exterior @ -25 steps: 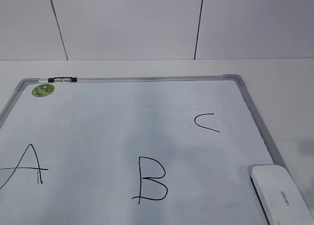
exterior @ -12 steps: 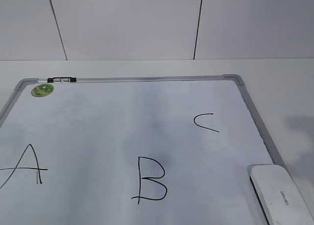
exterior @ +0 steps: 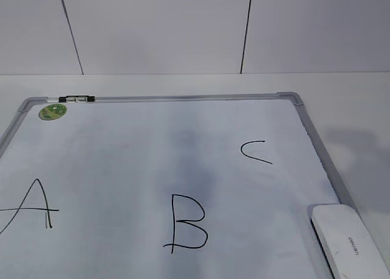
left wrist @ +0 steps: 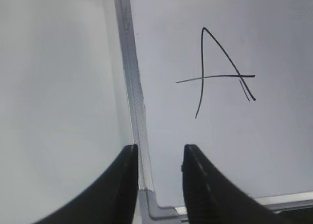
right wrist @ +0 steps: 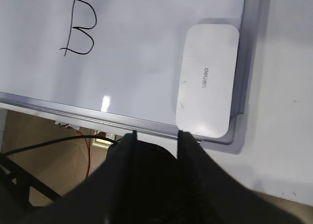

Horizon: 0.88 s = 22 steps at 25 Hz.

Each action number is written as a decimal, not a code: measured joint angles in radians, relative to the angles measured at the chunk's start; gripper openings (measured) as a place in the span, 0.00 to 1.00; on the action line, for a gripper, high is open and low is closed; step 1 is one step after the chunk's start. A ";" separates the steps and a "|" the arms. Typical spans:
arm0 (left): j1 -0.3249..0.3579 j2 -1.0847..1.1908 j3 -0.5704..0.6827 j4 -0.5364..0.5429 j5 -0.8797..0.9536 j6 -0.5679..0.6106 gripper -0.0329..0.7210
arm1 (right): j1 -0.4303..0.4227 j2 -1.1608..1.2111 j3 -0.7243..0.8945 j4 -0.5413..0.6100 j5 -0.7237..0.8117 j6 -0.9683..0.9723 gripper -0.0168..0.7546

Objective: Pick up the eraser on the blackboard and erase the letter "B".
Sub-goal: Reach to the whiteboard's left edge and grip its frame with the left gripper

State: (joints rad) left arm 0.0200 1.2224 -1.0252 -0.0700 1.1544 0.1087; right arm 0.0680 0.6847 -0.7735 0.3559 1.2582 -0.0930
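Observation:
The white eraser (exterior: pixel 348 241) lies on the near right corner of the blackboard (exterior: pixel 183 98); it also shows in the right wrist view (right wrist: pixel 208 79). The letter "B" (exterior: pixel 186 223) is drawn at the near middle and shows in the right wrist view (right wrist: pixel 79 28) too. My right gripper (right wrist: pixel 156 134) is open and empty, hovering over the board's near edge, below and left of the eraser. My left gripper (left wrist: pixel 159 155) is open and empty over the board's near left frame corner, near the "A" (left wrist: pixel 220 72). Neither gripper shows in the exterior view.
A black "A" (exterior: pixel 30 207) sits at the left and a "C" (exterior: pixel 255 151) at the right of the board. A small black-and-silver marker (exterior: pixel 78 98) lies on the far frame by a green sticker (exterior: pixel 53 111). The table edge, cables and floor (right wrist: pixel 49 136) show below the board.
A soft shadow on the table right of the board has spread and darkened. The eraser, board and letters have not moved.

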 joint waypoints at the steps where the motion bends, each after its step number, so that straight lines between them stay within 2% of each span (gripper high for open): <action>1: 0.000 0.035 -0.016 0.000 -0.008 0.004 0.36 | 0.000 0.019 -0.014 0.005 0.000 -0.002 0.30; 5: 0.000 0.163 -0.078 0.002 -0.026 0.012 0.36 | 0.004 0.127 -0.088 0.030 0.000 -0.008 0.30; 7: 0.000 0.213 -0.096 0.002 -0.040 0.014 0.36 | 0.033 0.182 -0.127 0.033 -0.002 -0.011 0.30; 11: 0.000 0.262 -0.104 0.002 -0.054 0.016 0.36 | 0.163 0.274 -0.208 -0.027 -0.003 0.052 0.30; 14: 0.000 0.277 -0.104 0.002 -0.054 0.016 0.36 | 0.325 0.358 -0.267 -0.155 -0.003 0.183 0.30; 17: 0.000 0.291 -0.109 0.002 -0.056 0.016 0.36 | 0.463 0.442 -0.291 -0.234 -0.006 0.295 0.30; 19: 0.000 0.303 -0.111 0.002 -0.065 0.017 0.36 | 0.511 0.484 -0.293 -0.247 -0.008 0.341 0.30; 22: 0.006 0.329 -0.111 0.002 -0.084 0.017 0.36 | 0.523 0.518 -0.293 -0.260 -0.009 0.365 0.30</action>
State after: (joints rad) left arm 0.0256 1.5516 -1.1359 -0.0682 1.0707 0.1258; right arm 0.5905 1.2030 -1.0663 0.0962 1.2491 0.2723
